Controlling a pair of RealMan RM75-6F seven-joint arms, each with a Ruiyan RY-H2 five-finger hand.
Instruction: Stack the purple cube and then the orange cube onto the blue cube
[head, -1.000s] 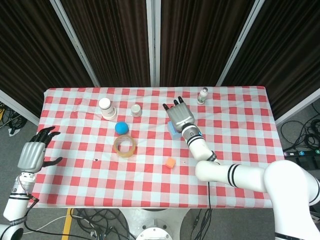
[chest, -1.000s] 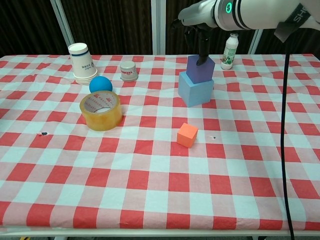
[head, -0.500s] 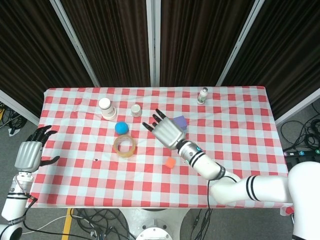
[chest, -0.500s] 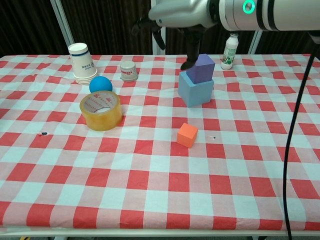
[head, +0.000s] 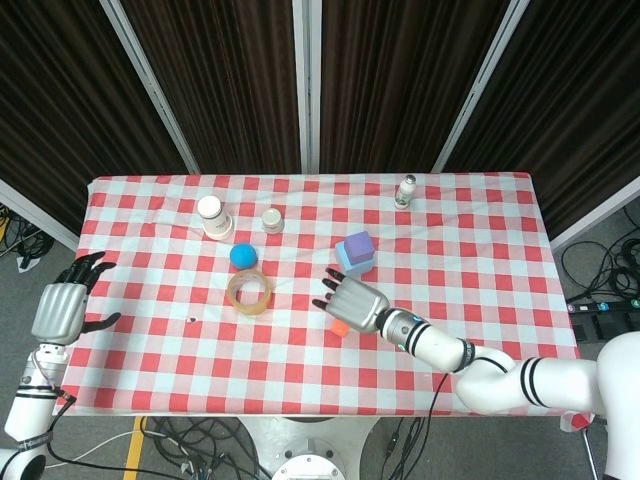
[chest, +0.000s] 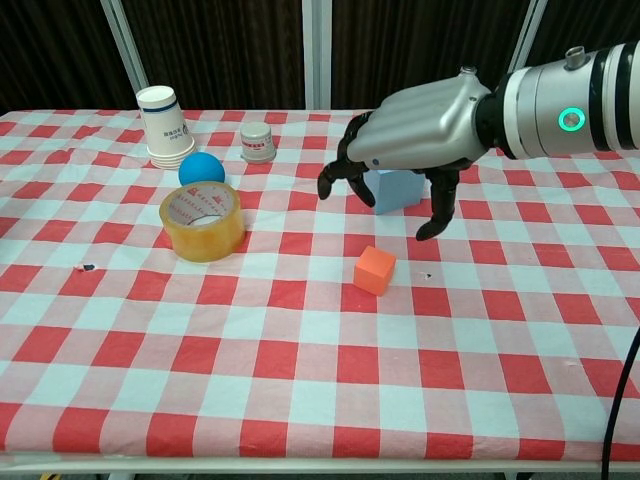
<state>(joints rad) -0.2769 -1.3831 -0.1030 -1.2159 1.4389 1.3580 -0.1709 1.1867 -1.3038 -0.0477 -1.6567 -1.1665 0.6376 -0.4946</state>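
Observation:
The purple cube (head: 354, 246) sits on top of the blue cube (head: 361, 265) near the middle of the table; in the chest view only the blue cube's (chest: 398, 191) lower part shows behind my right hand. The orange cube (chest: 375, 270) (head: 339, 327) lies on the cloth in front of that stack. My right hand (chest: 420, 135) (head: 352, 301) hovers just above and behind the orange cube, fingers spread and pointing down, holding nothing. My left hand (head: 60, 309) hangs off the table's left edge, fingers apart and empty.
A tape roll (chest: 202, 220) and a blue ball (chest: 201, 168) lie left of centre. Stacked paper cups (chest: 163, 126), a small upturned cup (chest: 258, 142) and a white bottle (head: 405, 190) stand along the back of the checkered table (chest: 300, 400).
My right hand has left the purple cube on the blue cube and swung toward the front, coming down over the orange cube. The left hand barely moved.

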